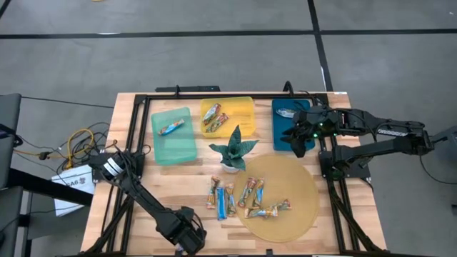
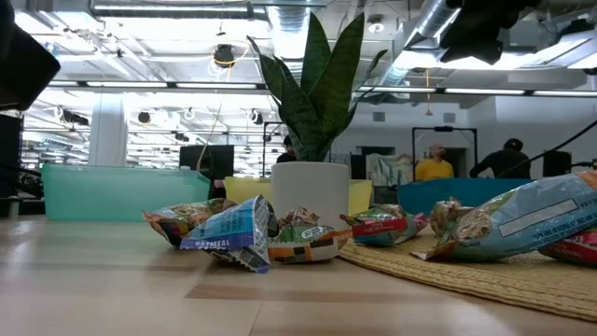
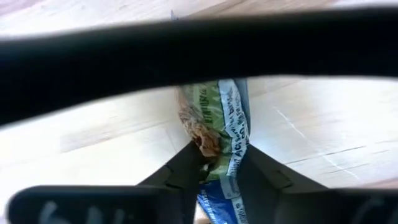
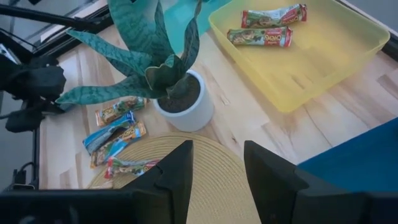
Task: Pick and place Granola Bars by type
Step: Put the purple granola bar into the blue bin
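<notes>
While the left gripper [image 3: 214, 163] sits at the bench's front edge clamped on a granola bar [image 3: 219, 118], the trays [image 1: 174, 134] lie toward the back edge, and the right gripper [image 4: 217, 163], fingers apart, hovers over the blue tray [image 1: 291, 125].

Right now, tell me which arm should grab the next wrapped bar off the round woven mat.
Right: the right tool is open and empty over the dark blue plastic tray beside the mat; the left tool is shut on a green-and-blue wrapped bar.
</notes>
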Robot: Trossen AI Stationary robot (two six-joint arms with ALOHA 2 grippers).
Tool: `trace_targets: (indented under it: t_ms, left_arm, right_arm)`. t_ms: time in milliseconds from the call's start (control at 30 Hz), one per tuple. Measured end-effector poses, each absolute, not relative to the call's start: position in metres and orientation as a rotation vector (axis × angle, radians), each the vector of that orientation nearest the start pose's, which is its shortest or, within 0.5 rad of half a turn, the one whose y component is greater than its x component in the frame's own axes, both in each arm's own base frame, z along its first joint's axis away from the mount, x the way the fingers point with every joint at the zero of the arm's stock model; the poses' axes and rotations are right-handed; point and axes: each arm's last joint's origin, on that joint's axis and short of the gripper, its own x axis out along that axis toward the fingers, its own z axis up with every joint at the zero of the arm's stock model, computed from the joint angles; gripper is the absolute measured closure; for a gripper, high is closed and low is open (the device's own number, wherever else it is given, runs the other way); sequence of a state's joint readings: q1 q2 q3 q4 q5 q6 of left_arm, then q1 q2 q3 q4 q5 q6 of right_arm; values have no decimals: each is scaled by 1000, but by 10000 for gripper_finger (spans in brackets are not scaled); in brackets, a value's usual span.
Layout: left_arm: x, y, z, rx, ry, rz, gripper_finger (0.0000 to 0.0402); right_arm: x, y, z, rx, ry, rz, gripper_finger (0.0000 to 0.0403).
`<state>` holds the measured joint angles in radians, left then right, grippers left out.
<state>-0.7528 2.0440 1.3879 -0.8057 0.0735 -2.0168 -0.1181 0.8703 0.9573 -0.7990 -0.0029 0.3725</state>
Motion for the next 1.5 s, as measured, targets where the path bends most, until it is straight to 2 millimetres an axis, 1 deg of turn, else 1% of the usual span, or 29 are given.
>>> trace_targets:
  t_ms: [167,300,467,567,767,867,967,1033,1300,1500]
  left_arm:
    - [281,-264,144,-1062,1330,858,369]
    - [289,-265,149,-1064,1223,843,388]
    - [301,-265,163,-1066,1056,816,388]
    - [312,-263,174,-1052,947,789,388]
    - [333,-256,200,-990,740,744,393]
    - [343,-250,213,-929,650,724,392]
    - [355,-240,226,-840,553,721,392]
    - [364,-231,235,-789,523,720,392]
    - [396,-194,272,-597,526,665,391]
    - [416,-164,308,-475,489,632,391]
  right_arm:
    - [161,-18,323,433,687,-214,270]
    - [161,-16,324,478,687,-168,269]
    - [164,-14,328,528,652,-86,269]
    - [166,-13,331,560,628,-22,270]
    - [170,-11,338,620,566,76,269]
    - [172,-10,341,630,538,102,270]
    - [173,-10,343,628,517,119,269]
    - [173,-10,344,626,508,122,268]
    - [174,-10,346,620,489,127,269]
    - [174,-10,346,610,482,128,270]
